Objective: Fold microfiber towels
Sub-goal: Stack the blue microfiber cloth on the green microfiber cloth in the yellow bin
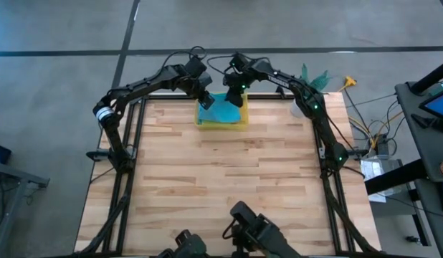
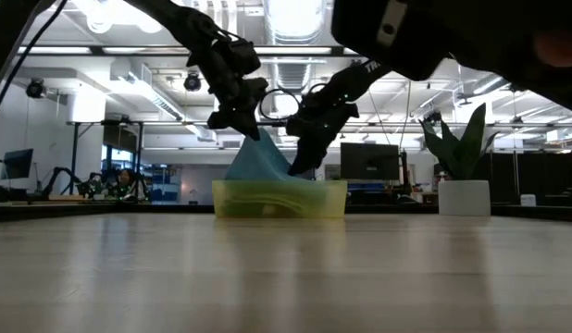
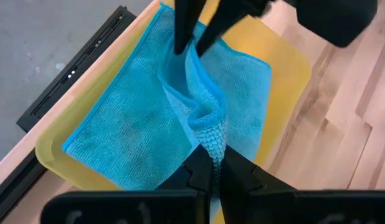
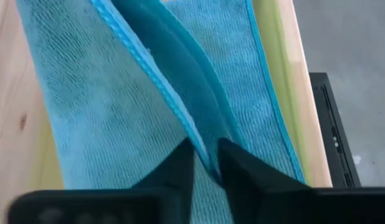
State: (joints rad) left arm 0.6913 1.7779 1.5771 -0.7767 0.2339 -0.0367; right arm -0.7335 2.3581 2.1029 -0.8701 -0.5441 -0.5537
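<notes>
A teal microfiber towel (image 1: 221, 111) lies partly inside a yellow translucent bin (image 1: 223, 125) at the middle of the table's far edge. My left gripper (image 1: 205, 100) is shut on a raised bunch of it over the bin's left part. This pulls the cloth up into a peak (image 2: 254, 148) above the bin (image 2: 277, 199). My right gripper (image 1: 234, 99) reaches down over the bin's right part and is closing on a fold of the same towel. The towel's lower part rests in the bin. My left gripper pinches a bunched ridge of the towel (image 3: 211, 140) between its two fingers, slanting down from the table's left. That part is lifted above the bin, and the cloth slopes down from it into the bin. My right gripper is closing on an upright fold with a hemmed edge (image 4: 202, 140) between its two fingers, slanting down from the table's right. The fingers close across the fold. The cloth on both sides of the fold spreads away inside the bin.
A potted plant in a white pot (image 2: 463, 194) stands at the table's far right corner (image 1: 315, 80). Cables and gear lie off the right edge. The wooden tabletop (image 1: 229, 179) stretches bare from the bin to the near edge.
</notes>
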